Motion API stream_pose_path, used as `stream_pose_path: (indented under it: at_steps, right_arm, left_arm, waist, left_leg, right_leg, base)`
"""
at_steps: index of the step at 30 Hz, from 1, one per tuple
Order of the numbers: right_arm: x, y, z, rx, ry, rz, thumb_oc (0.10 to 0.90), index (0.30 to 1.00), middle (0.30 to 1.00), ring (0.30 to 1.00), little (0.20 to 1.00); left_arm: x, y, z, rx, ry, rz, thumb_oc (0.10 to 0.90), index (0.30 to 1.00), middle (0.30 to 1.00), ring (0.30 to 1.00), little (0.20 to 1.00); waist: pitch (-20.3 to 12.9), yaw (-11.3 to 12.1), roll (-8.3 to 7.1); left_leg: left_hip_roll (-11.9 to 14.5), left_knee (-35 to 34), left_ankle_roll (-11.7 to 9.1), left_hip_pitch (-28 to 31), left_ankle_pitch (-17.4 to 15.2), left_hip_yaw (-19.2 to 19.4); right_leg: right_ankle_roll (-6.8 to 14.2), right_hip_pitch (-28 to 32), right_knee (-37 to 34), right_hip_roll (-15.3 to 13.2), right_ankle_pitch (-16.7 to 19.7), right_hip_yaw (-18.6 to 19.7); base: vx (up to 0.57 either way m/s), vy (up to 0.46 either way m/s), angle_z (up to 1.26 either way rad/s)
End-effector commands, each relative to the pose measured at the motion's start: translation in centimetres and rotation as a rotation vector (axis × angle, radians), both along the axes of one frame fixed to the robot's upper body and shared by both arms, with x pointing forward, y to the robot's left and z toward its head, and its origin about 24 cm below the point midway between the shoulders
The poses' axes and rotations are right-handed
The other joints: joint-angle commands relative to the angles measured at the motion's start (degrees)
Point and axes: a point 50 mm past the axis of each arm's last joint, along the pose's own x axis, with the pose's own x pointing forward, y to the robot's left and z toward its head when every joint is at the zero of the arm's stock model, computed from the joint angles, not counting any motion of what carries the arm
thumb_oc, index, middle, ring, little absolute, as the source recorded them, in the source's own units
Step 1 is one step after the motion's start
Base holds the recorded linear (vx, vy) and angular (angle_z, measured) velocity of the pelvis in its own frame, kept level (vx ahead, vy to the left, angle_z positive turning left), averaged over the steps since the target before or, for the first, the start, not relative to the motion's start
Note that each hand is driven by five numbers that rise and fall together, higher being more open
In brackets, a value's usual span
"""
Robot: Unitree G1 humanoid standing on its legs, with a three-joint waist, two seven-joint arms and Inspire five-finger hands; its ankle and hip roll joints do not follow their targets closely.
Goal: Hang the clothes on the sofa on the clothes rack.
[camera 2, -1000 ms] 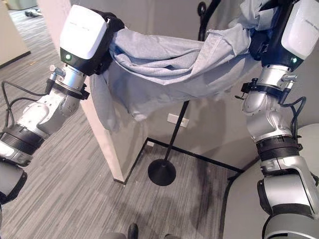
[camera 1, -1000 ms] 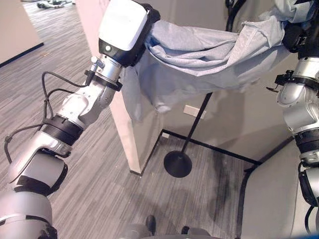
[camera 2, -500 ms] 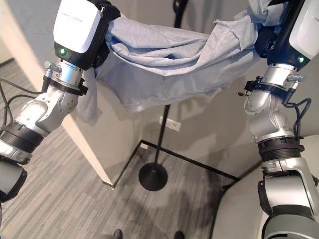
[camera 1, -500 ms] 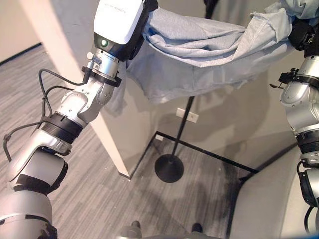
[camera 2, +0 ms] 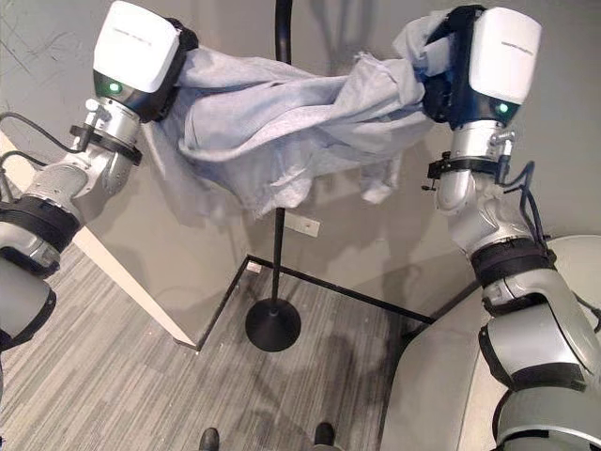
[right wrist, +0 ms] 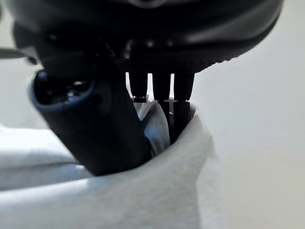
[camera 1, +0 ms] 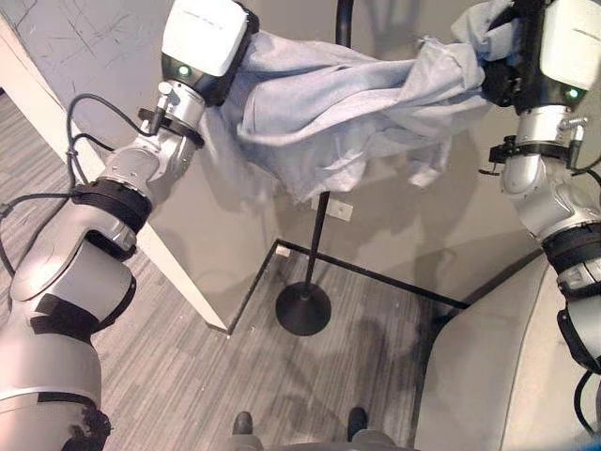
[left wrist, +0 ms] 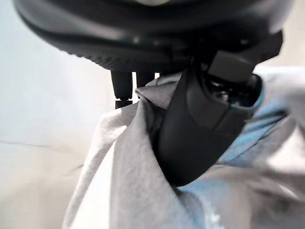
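Grey garment point(camera 2: 282, 122): a light grey cloth, stretched and sagging between the two raised hands across the upper part of the frame, folds hanging lowest at upper centre, a corner dangling right of centre. It lies in front of the rack's pole where the two cross.

Left hand point(left wrist: 200, 119): upper left of the head views, fingers and thumb clenched into one end of the garment; the left wrist view shows cloth bunched round the thumb.

Right hand point(right wrist: 95, 129): upper right of the head views, likewise gripping the other end; the right wrist view shows cloth pinched between thumb and fingers.

Clothes rack point(camera 2: 278, 235): black pole rising to the top edge at centre, round black base point(camera 2: 272, 330) on the floor at lower centre.

Surroundings: grey wall point(camera 1: 413, 235) behind; grey striped carpet point(camera 1: 188, 376), lower left; pale rounded surface point(camera 2: 423, 395), lower right.
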Motion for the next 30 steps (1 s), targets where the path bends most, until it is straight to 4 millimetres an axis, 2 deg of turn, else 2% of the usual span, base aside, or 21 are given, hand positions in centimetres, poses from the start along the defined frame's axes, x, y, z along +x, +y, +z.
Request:
stream_pose_path:
  at_steps: [1, 5, 6, 7, 8, 11, 13, 17, 18, 19, 20, 21, 22, 23, 25, 26, 27, 30]
  right_arm:
    - [-2.1, -7.2, 4.5, 0.112, -0.107, -0.276, 0.4, 0.3, 0.3, 0.3, 0.3]
    - [-0.8, -7.0, 2.4, 0.089, 0.038, -0.301, 0.4, 0.3, 0.3, 0.3, 0.3]
    - [-0.3, -7.4, 0.7, 0.099, 0.125, -0.329, 0.4, 0.3, 0.3, 0.3, 0.3]
    - [0.1, -7.2, -0.2, 0.103, 0.165, -0.334, 0.4, 0.3, 0.3, 0.3, 0.3]
    - [1.1, -6.5, -4.3, 0.126, 0.309, -0.35, 0.4, 0.3, 0.3, 0.3, 0.3]
    - [1.8, -4.8, -7.9, 0.192, 0.401, -0.323, 0.4, 0.3, 0.3, 0.3, 0.3]
    - [2.7, -1.2, -9.3, 0.239, 0.421, -0.218, 0.4, 0.3, 0.3, 0.3, 0.3]
    - [2.7, -1.2, -9.3, 0.239, 0.422, -0.218, 0.4, 0.3, 0.3, 0.3, 0.3]
    - [2.2, 7.0, -12.2, 0.599, 0.41, 0.171, 0.4, 0.3, 0.3, 0.3, 0.3]
    - [2.0, 8.3, -12.6, 0.709, 0.409, 0.248, 0.4, 0.3, 0.3, 0.3, 0.3]
    - [1.4, 10.4, -13.2, 0.873, 0.415, 0.366, 0.4, 0.3, 0.3, 0.3, 0.3]
    - [1.0, 12.0, -13.6, 1.007, 0.438, 0.472, 0.761, 0.841, 0.841, 0.841, 0.841]
    - [0.4, 13.5, -14.1, 1.149, 0.463, 0.577, 0.761, 0.841, 0.841, 0.841, 0.841]
    - [-0.3, 15.2, -14.5, 1.272, 0.5, 0.693, 0.8, 0.9, 0.9, 0.9, 0.9]
    - [-1.8, 17.8, -15.3, 1.421, 0.574, 0.867, 0.8, 0.9, 0.9, 0.9, 0.9]
    - [-1.9, 17.8, -15.4, 1.423, 0.577, 0.866, 0.8, 0.9, 0.9, 0.9, 0.9]
    - [-3.0, 19.1, -16.1, 1.484, 0.633, 0.956, 0.8, 0.9, 0.9, 0.9, 0.9]
    - [-3.9, 19.0, -16.5, 1.483, 0.66, 1.007, 0.8, 0.9, 0.9, 0.9, 0.9]
  left_arm:
    - [-3.4, 12.8, 4.3, -0.132, -0.138, 0.565, 0.4, 0.3, 0.3, 0.3, 0.3]
    - [-3.8, 14.6, 2.6, -0.112, -0.063, 0.66, 0.4, 0.3, 0.3, 0.3, 0.3]
    - [-3.7, 15.0, 0.7, -0.117, 0.011, 0.685, 0.4, 0.3, 0.3, 0.3, 0.3]
    - [-3.4, 14.8, 0.1, -0.131, 0.033, 0.679, 0.4, 0.3, 0.3, 0.3, 0.3]
    - [-2.3, 13.2, -2.6, -0.209, 0.112, 0.618, 0.4, 0.3, 0.3, 0.3, 0.3]
    - [-1.0, 10.5, -3.9, -0.384, 0.128, 0.502, 0.4, 0.3, 0.3, 0.3, 0.3]
    - [-0.3, 8.5, -4.2, -0.655, 0.102, 0.349, 0.4, 0.3, 0.3, 0.3, 0.3]
    - [-0.3, 8.5, -4.2, -0.655, 0.102, 0.349, 0.4, 0.3, 0.3, 0.3, 0.3]
    - [-0.7, 1.8, -5.5, -1.389, 0.039, -0.262, 0.4, 0.3, 0.3, 0.3, 0.3]
    - [-1.1, 0.2, -5.7, -1.491, 0.054, -0.383, 0.4, 0.3, 0.3, 0.3, 0.3]
    - [-1.6, -1.1, -6.3, -1.651, 0.066, -0.518, 0.4, 0.3, 0.3, 0.3, 0.3]
    - [-1.8, -2.3, -6.7, -1.754, 0.1, -0.603, 0.687, 0.731, 0.731, 0.731, 0.731]
    - [-2.1, -3.4, -7.2, -1.864, 0.129, -0.686, 0.687, 0.731, 0.731, 0.731, 0.731]
    - [-2.4, -4.6, -7.7, -1.944, 0.177, -0.762, 0.8, 0.9, 0.9, 0.9, 0.9]
    - [-3.0, -6.1, -8.5, -2.033, 0.256, -0.846, 0.8, 0.9, 0.9, 0.9, 0.9]
    - [-3.1, -6.1, -8.7, -2.035, 0.258, -0.843, 0.8, 0.9, 0.9, 0.9, 0.9]
    - [-3.7, -6.7, -9.3, -2.056, 0.294, -0.872, 0.8, 0.9, 0.9, 0.9, 0.9]
    - [-4.5, -6.3, -10.5, -2.055, 0.304, -0.87, 0.8, 0.9, 0.9, 0.9, 0.9]
  waist:
    - [-7.8, 1.7, -1.06]
    - [-6.4, 2.3, -1.82]
    - [-5.3, 2.7, -2.42]
    - [-4.7, 3.0, -2.82]
    - [-1.9, 4.0, -4.23]
    - [1.5, 5.2, -5.73]
    - [3.6, 5.4, -6.35]
    - [3.5, 5.3, -6.38]
    - [8.0, 6.2, -6.46]
    - [8.8, 6.4, -6.25]
    - [9.5, 6.5, -6.15]
    - [10.1, 6.5, -5.91]
    - [10.7, 6.6, -5.63]
    - [11.2, 6.6, -5.5]
    - [11.4, 6.6, -5.25]
    - [11.2, 6.5, -5.22]
    - [11.0, 6.7, -4.92]
    - [10.1, 7.0, -4.57]
  left_leg:
    - [0.5, -1.1, 2.3, 2.0, -2.2, 1.4]
    - [0.1, -1.1, 2.7, 2.3, -2.2, 1.7]
    - [-0.1, -1.1, 3.0, 2.3, -2.1, 1.6]
    - [-0.1, -1.1, 3.1, 2.2, -2.0, 1.5]
    - [-0.3, 0.3, 3.6, 0.7, -2.0, 0.8]
    - [-0.7, 3.8, 4.1, -2.5, -2.8, -0.5]
    - [-0.9, 5.3, 4.6, -4.5, -3.3, -1.1]
    - [-0.9, 5.3, 4.6, -4.6, -3.3, -1.2]
    - [-1.6, 7.5, 5.4, -7.6, -3.9, -2.4]
    - [-1.6, 7.8, 5.5, -7.7, -4.2, -2.6]
    - [-2.1, 8.1, 5.7, -8.3, -3.9, -2.9]
    - [-2.4, 8.3, 5.8, -8.3, -4.0, -3.1]
    - [-2.4, 8.4, 5.8, -8.1, -4.2, -3.1]
    - [-2.6, 8.4, 5.8, -7.9, -4.1, -3.1]
    - [-3.1, 8.0, 5.9, -8.0, -3.6, -3.2]
    - [-3.1, 8.0, 5.9, -7.9, -3.6, -3.2]
    - [-3.2, 7.6, 5.9, -7.6, -3.4, -3.2]
    - [-3.4, 6.7, 5.9, -7.1, -3.0, -3.3]
  right_leg:
    - [5.5, 0.0, 1.2, -3.3, 3.7, 2.7]
    - [5.7, -0.6, 2.5, -3.8, 3.8, 2.6]
    - [5.7, -1.0, 3.1, -4.0, 3.8, 2.6]
    - [5.7, -1.2, 3.3, -4.0, 3.8, 2.6]
    - [5.6, -1.9, 4.0, -4.2, 3.8, 2.4]
    - [5.3, -3.0, 4.6, -4.4, 4.0, 2.1]
    - [4.9, -4.1, 4.9, -4.5, 4.0, 2.5]
    - [4.9, -4.2, 4.9, -4.5, 4.0, 2.4]
    - [3.5, -6.1, 5.7, -4.4, 3.3, 3.0]
    - [3.1, -6.1, 6.1, -4.3, 2.7, 2.8]
    - [2.8, -6.5, 6.3, -4.6, 2.6, 2.8]
    - [2.5, -6.6, 6.6, -4.6, 2.2, 2.7]
    - [2.2, -6.5, 6.9, -4.5, 1.9, 2.8]
    - [2.0, -6.5, 7.1, -4.7, 1.9, 3.0]
    - [1.7, -6.6, 7.2, -5.1, 1.9, 2.9]
    - [1.7, -6.6, 7.2, -5.1, 1.9, 2.9]
    - [1.5, -6.5, 7.3, -5.2, 1.7, 3.1]
    - [1.4, -6.4, 7.0, -5.4, 1.7, 3.0]
  base:
    - [0.03, 0.097, -0.1]
    - [-0.01, 0.083, -0.03]
    - [-0.03, 0.074, -0.11]
    - [-0.13, 0.057, -0.19]
    - [-0.16, -0.001, -0.18]
    - [-0.16, -0.04, 0.06]
    - [-0.13, -0.013, 0.18]
    - [-0.07, -0.006, 0.02]
    - [-0.25, -0.02, 0.0]
    - [-0.29, -0.014, -0.02]
    - [-0.1, 0.015, 0.02]
    - [-0.08, 0.022, 0.02]
    - [-0.05, 0.027, 0.03]
    - [-0.04, 0.029, 0.02]
    - [-0.01, 0.021, 0.0]
    - [0.0, 0.0, 0.0]
    - [0.0, 0.0, 0.0]
    - [0.01, 0.01, -0.03]
